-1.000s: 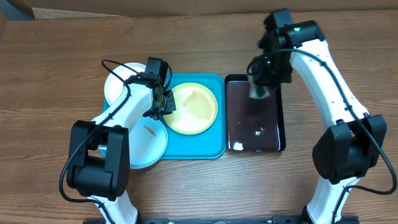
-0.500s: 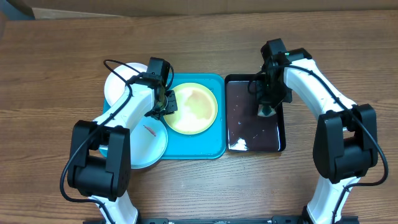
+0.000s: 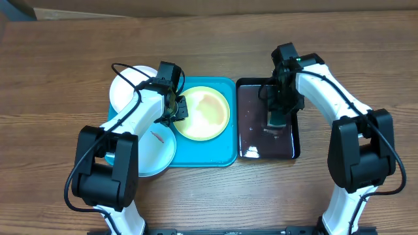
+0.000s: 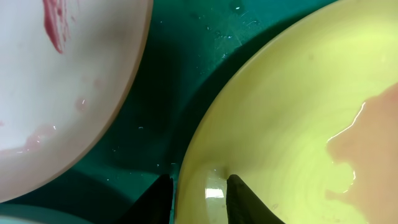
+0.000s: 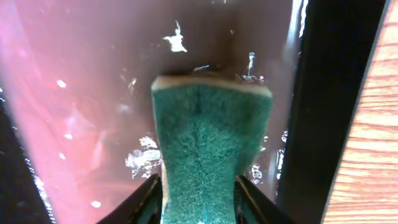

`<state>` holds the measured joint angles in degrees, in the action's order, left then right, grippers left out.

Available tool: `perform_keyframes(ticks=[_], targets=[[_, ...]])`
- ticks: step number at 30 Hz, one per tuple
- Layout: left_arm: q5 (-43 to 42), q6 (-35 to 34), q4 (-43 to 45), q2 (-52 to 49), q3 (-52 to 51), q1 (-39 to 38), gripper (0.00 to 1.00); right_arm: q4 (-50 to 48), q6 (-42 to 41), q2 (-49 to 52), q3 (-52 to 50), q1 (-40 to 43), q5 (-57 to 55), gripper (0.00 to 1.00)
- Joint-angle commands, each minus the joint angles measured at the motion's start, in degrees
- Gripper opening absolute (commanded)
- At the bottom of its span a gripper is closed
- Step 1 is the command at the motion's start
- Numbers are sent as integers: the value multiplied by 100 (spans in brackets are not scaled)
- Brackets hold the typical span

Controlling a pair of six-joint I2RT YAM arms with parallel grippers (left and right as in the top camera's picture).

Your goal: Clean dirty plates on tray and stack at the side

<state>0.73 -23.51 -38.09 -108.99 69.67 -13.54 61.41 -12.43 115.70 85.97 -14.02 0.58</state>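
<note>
A brown wood-grain worktop (image 3: pixel 59 59) is seen from above, with a pale cardboard-coloured strip along its far edge. The tray (image 3: pixel 212 155) is laid near the middle, its long axis running left to right; just beside it on the right a glossy black bin (image 3: pixel 243 137) is set with its long axis running away from the robot, and reddish-brown liquid is held in it.

The three plates are laid flat and face up, and being round they show no long axis. The yellow-green plate (image 3: pixel 206 114) is placed on the right half of the tray, and a pale pinkish pool is seen in its well; the white plate (image 3: pixel 124 91) is lodged over the tray's far left corner; the pale blue plate (image 3: pixel 153 150) is lapped over the near left corner, and a red smear is carried on it.

The left gripper (image 4: pixel 198 186) is brought down at the left rim of the yellow-green plate; one finger is seen outside the rim and one inside, and the rim is not yet clamped between them. The right gripper (image 3: pixel 277 117) is held over the bin, well apart from the plates; a green sponge (image 5: pixel 208 137) is being let go between its fingers, its long axis running straight out from them, and its pale end is pointed at the liquid, though contact cannot be told.
</note>
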Motion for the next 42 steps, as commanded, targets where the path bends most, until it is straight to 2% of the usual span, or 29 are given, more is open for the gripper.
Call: perform_keyframes(ticks=[1,5,8,15,16,19,23,34,42], targets=[[76,37,13,-52,-59,-42,32,-55,-109,-50,-149,-17,-31,43],[76,39,20,-52,-59,-42,35,-26,-103,-70,116,-2,302,45],[76,35,31,-52,-98,-42,31,369,-105,-74,763,107,315,47],[74,37,70,-225,-151,-42,32,691,-107,-74,1622,483,315,65],[74,39,68,-264,-151,-42,30,686,-107,-74,1661,546,315,67],[76,225,90,-306,-146,-42,5,643,-109,-74,1700,807,315,82],[81,520,7,-197,50,-31,4,608,-107,-74,1700,1211,310,100],[439,870,-551,4,1141,-31,4,601,-107,-72,1700,2319,308,100],[485,944,-807,4,1681,-31,4,640,-105,-72,1700,2575,291,100]])
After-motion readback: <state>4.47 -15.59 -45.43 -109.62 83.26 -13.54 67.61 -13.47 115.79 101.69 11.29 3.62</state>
